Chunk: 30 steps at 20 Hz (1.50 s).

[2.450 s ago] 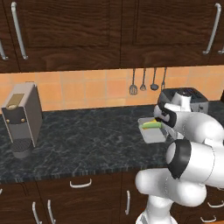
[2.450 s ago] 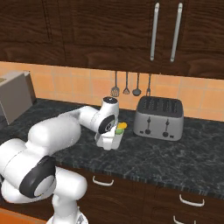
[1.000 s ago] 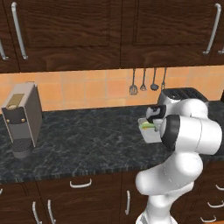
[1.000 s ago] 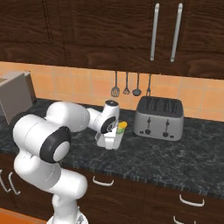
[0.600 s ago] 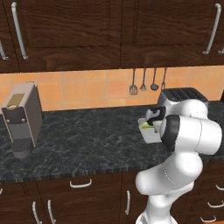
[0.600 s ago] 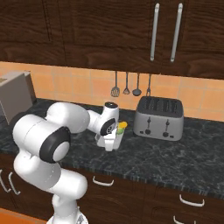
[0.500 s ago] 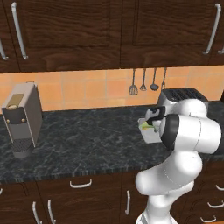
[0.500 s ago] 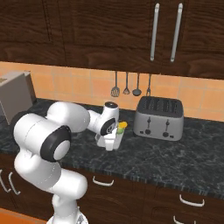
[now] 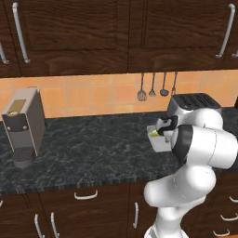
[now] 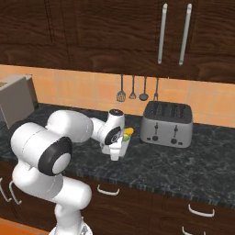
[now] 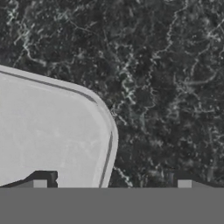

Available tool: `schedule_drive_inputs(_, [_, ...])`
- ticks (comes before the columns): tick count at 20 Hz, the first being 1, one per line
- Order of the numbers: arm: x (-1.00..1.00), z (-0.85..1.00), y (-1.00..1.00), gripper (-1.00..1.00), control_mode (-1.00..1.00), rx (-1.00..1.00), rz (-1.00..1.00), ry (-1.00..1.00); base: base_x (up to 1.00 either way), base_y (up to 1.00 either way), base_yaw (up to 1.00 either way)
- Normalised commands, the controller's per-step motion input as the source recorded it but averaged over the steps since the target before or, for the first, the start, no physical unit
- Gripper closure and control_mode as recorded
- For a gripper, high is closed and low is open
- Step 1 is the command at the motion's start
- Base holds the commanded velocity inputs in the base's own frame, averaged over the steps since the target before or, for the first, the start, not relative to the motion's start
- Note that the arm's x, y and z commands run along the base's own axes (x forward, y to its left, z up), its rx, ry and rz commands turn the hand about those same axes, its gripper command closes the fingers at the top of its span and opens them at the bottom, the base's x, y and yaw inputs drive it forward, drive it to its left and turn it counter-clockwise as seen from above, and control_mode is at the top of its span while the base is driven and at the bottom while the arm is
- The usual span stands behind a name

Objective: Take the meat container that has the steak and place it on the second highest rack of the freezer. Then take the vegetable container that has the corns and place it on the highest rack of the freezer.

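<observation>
The vegetable container (image 9: 158, 142) is a short grey tray on the dark counter, left of the toaster. The corns (image 9: 153, 134) lie in it, a yellow tip (image 10: 129, 131) showing beside the hand. My gripper (image 10: 120, 140) hangs straight down over the tray's near corner and stands open. In the hand view a rounded corner of the vegetable container (image 11: 48, 127) lies close below. One finger of the gripper (image 11: 111, 185) is over the tray's floor and the other over bare counter, so the jaws straddle the tray's wall. The meat container, the steak and the freezer are out of view.
A silver toaster (image 10: 166, 123) stands just right of the tray, with utensils (image 10: 133, 88) hanging on the tiled wall behind. A grey coffee machine (image 9: 23, 125) sits at the counter's far left. Dark cabinets (image 9: 116, 32) hang above, and black counter (image 9: 93, 148) stretches between.
Since the earliest frames the arm's elbow has swung in and risen beside the hand. Over the last second the hand and the tray have hardly moved, and the jaws stay open.
</observation>
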Motion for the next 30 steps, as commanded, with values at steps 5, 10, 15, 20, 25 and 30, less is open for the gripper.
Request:
schedule_drive_inputs(5, [-0.41, -0.26, 0.00, -1.00, -1.00, 0.00, 0.00, 0.00, 0.00, 0.00, 0.00])
schedule_drive_inputs(10, [-0.04, -0.22, 0.00, -1.00, -1.00, 0.00, 0.00, 0.01, 0.00, 0.00, 0.00])
schedule_drive_inputs(15, [0.03, -0.02, 0.03, -1.00, -1.00, 0.00, 0.00, 0.01, 0.00, 0.00, 0.00])
schedule_drive_inputs(20, [0.12, 0.00, 0.09, -1.00, -1.00, 0.00, 0.00, 0.00, 0.00, 0.00, 0.00])
schedule_drive_inputs(25, [0.20, -0.02, 0.14, -1.00, -1.00, 0.00, 0.00, 0.00, 0.00, 0.00, 0.00])
schedule_drive_inputs(30, [0.00, 0.00, 0.00, -1.00, -1.00, 0.00, 0.00, 0.00, 0.00, 0.00, 0.00])
